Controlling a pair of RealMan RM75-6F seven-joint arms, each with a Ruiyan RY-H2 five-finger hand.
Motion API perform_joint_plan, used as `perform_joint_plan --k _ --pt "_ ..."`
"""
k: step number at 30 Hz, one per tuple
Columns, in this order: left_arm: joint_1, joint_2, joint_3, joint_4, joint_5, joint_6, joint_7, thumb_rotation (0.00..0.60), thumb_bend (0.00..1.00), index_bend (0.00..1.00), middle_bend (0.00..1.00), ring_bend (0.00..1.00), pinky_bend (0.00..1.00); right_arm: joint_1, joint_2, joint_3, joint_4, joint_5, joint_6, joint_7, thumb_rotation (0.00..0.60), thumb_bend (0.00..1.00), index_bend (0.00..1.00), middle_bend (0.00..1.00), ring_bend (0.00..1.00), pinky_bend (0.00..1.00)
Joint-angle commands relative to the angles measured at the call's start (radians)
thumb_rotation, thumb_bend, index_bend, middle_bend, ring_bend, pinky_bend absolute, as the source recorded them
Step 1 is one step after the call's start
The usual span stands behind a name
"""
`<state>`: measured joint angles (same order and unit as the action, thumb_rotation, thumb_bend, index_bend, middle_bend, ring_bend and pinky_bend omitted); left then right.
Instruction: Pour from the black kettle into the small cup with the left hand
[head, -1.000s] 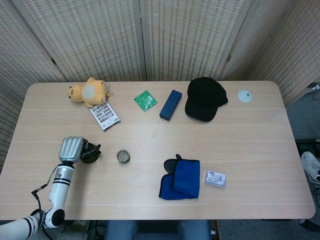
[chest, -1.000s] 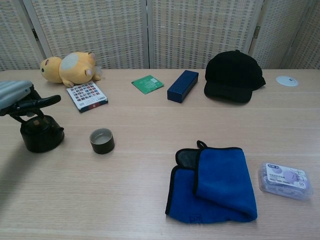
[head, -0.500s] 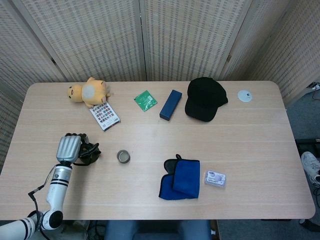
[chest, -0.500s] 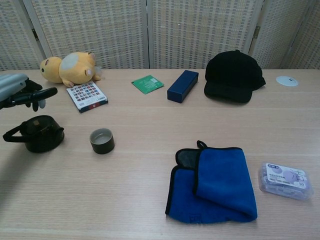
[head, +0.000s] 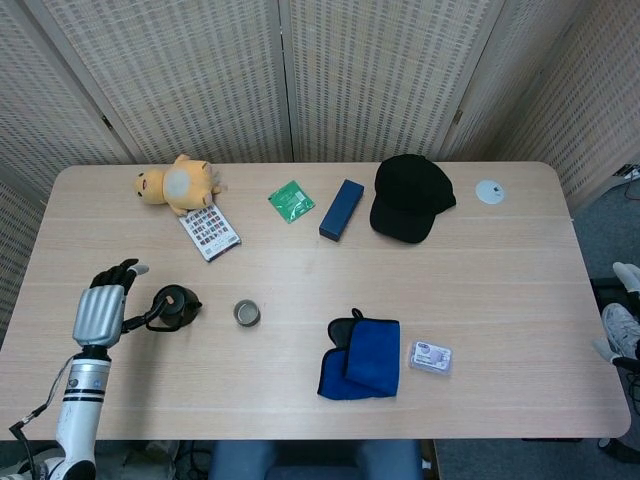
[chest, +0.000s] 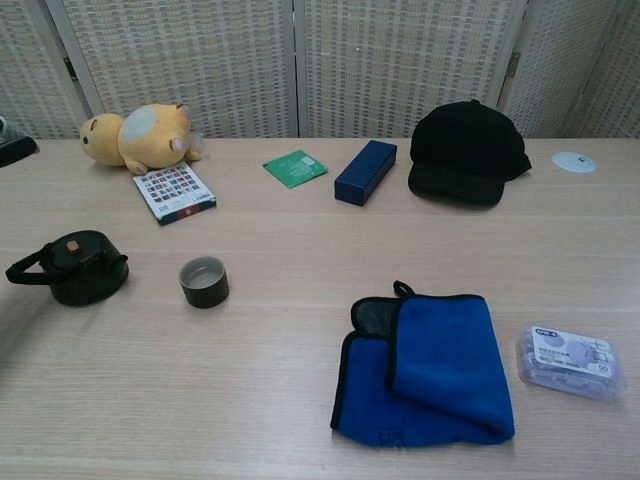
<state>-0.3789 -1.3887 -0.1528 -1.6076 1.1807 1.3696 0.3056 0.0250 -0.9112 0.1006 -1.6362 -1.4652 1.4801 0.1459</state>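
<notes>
The black kettle (chest: 78, 268) sits on the counter (head: 300, 260) with its lid on and its handle sticking out toward the left robot hand (head: 100, 312). The small cup (chest: 204, 281) stands just beside the kettle, on the other side from that hand. The left robot hand holds nothing, and its fingers are spread apart beside the handle. The right robot hand cannot be seen. If the hand grabs only the thin handle, the kettle might tip or slip out. The cup is small, so a fast pour could splash onto the counter. A bump could knock the cup over.
</notes>
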Motion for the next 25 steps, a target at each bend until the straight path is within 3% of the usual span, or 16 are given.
perform_joint_plan --k 1,4,8,25 --pt "0.047 0.029 0.033 -0.045 0.049 0.062 0.01 0.049 0.14 0.18 0.09 0.13 0.13 0.015 -0.001 -0.018 0.011 -0.031 -0.025 0.021 0.6 0.12 0.02 0.09 0.0 0.0" --pt "0.074 0.043 0.052 -0.077 0.075 0.098 0.028 0.052 0.14 0.11 0.01 0.06 0.07 0.026 -0.002 -0.032 0.018 -0.055 -0.043 0.026 0.6 0.13 0.02 0.09 0.0 0.0" --pt "0.098 0.062 0.071 -0.12 0.09 0.116 0.054 0.052 0.14 0.07 0.0 0.03 0.03 0.036 -0.008 -0.047 0.025 -0.081 -0.056 0.032 0.6 0.16 0.02 0.09 0.0 0.0" --pt "0.17 0.075 0.133 -0.187 0.196 0.171 0.123 0.086 0.14 0.07 0.0 0.03 0.0 0.029 -0.05 -0.069 0.028 -0.113 -0.017 0.002 0.6 0.19 0.02 0.09 0.0 0.0"
